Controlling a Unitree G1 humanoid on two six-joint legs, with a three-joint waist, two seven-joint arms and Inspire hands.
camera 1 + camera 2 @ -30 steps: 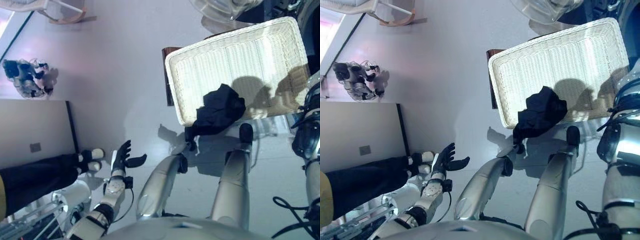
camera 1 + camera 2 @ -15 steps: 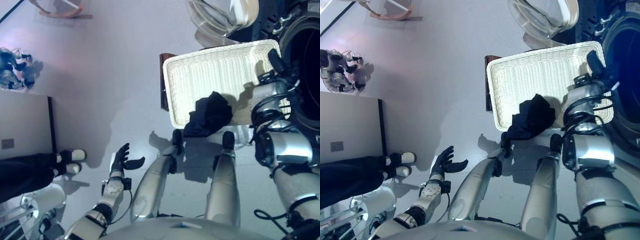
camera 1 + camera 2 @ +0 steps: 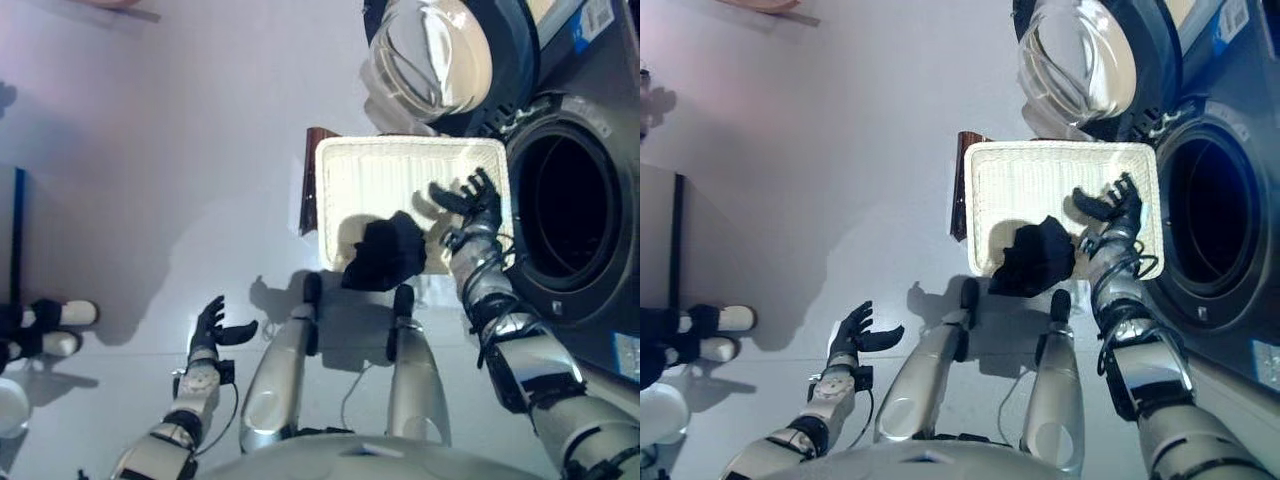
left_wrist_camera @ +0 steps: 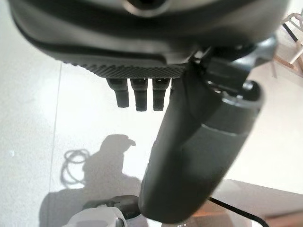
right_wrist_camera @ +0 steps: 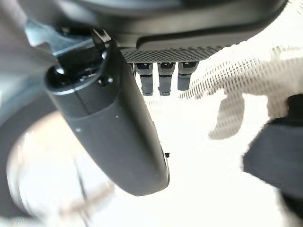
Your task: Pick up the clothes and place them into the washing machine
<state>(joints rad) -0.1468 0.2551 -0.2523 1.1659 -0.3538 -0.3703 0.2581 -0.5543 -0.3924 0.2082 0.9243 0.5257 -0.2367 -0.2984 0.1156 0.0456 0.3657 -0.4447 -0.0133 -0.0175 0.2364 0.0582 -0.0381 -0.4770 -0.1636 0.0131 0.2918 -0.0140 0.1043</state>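
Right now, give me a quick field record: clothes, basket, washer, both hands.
clothes: one dark garment lying at the basket's near edge, not held
basket: white wicker basket on a brown wooden stand beside the washer
washing machine: drum opening dark, door swung open
right hand: open above the basket, empty
left hand: open, idle over the floor

One white basket point(image 3: 400, 165) sits on a brown wooden stand, and it holds one dark garment point(image 3: 385, 252) at its near edge. One washing machine point(image 3: 575, 215) stands beside it with one round door point(image 3: 430, 60) — swung open. Two shoes point(image 3: 55, 328) show at the floor's left edge — one person's.
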